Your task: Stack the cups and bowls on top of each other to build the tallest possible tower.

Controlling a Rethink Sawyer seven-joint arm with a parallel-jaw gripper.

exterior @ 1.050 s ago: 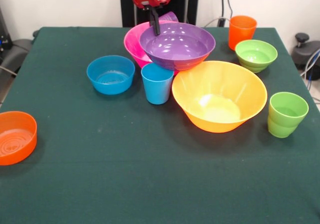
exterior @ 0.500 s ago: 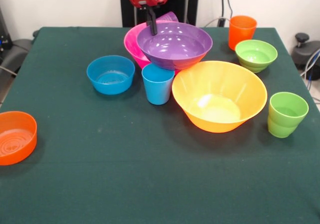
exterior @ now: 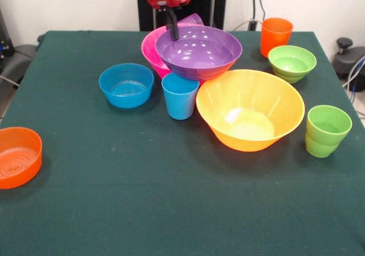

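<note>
The claw [exterior: 171, 27] pinches the far rim of the purple bowl [exterior: 198, 53], which sits tilted on the pink bowl [exterior: 155, 48] at 12 o'clock on the table [exterior: 114, 199]. Judged best: level it, centre it, then release gently

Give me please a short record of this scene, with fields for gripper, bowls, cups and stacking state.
gripper: gripper at the purple bowl's far rim; closed on it
stacking: purple bowl resting tilted in the pink bowl
other bowls: yellow-orange, blue, green, orange
cups: sky blue, orange, lime green, purple behind the stack
</note>
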